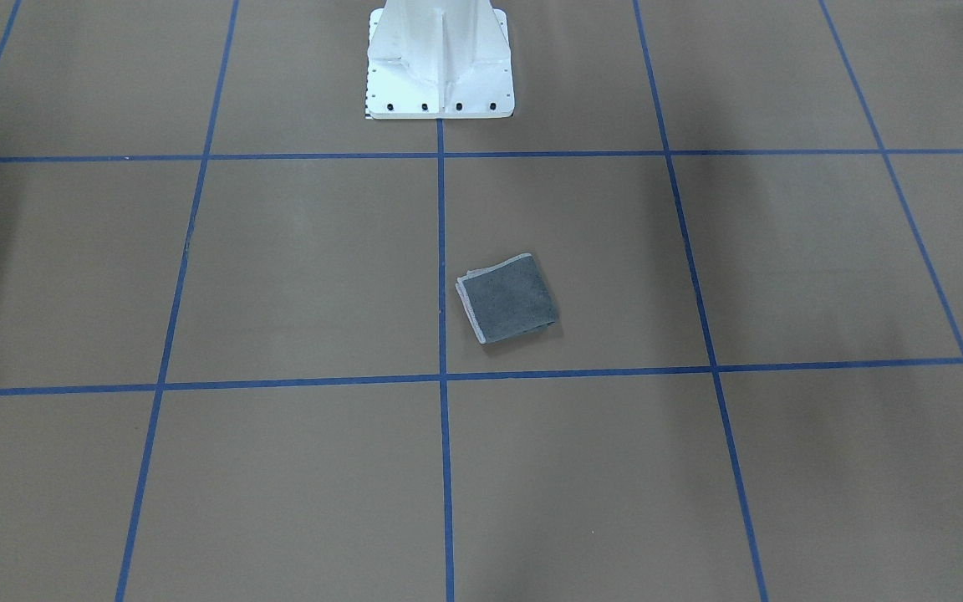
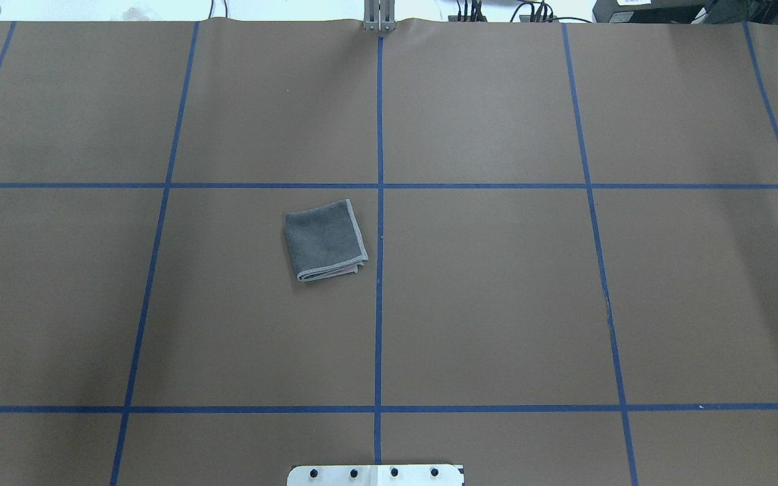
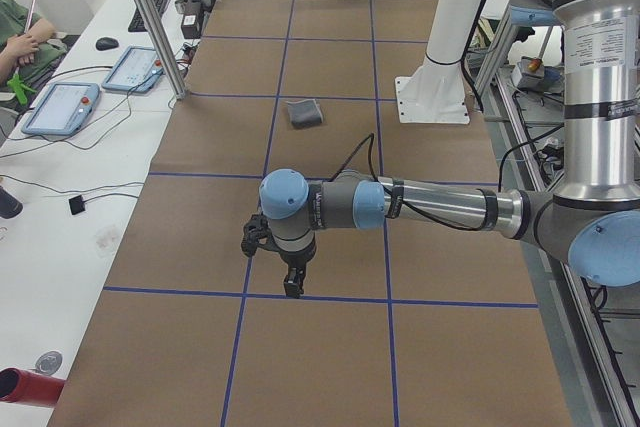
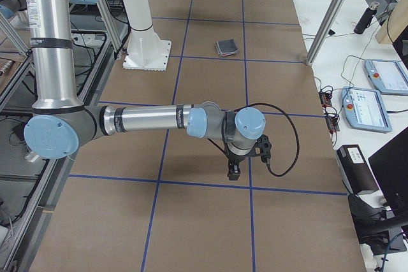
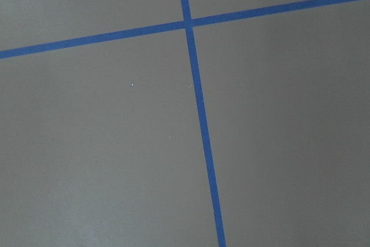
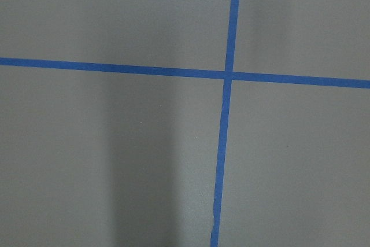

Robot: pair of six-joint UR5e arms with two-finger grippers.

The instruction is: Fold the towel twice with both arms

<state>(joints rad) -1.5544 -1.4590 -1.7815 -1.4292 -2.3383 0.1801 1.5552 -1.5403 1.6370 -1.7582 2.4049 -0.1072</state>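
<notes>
The towel (image 1: 508,298) (image 2: 325,239) lies folded into a small square near the table's middle, dark grey face up, light edging along two sides. A sliver of pink shows at its near edge in the overhead view. Neither arm touches it. In the exterior left view my left arm (image 3: 440,207) stretches over the table's left end, far from the towel (image 3: 305,113), its gripper (image 3: 290,282) pointing down. In the exterior right view my right arm (image 4: 146,119) does the same at the other end, gripper (image 4: 233,171) down, far from the towel (image 4: 227,47). I cannot tell whether either gripper is open or shut.
Brown paper with blue tape lines (image 2: 379,202) covers the table. The white pedestal base (image 1: 440,67) stands at the robot's side. Side tables hold tablets (image 3: 60,107) (image 4: 366,106) and cables. A person's arm (image 3: 20,42) rests at the far left. Both wrist views show only paper and tape.
</notes>
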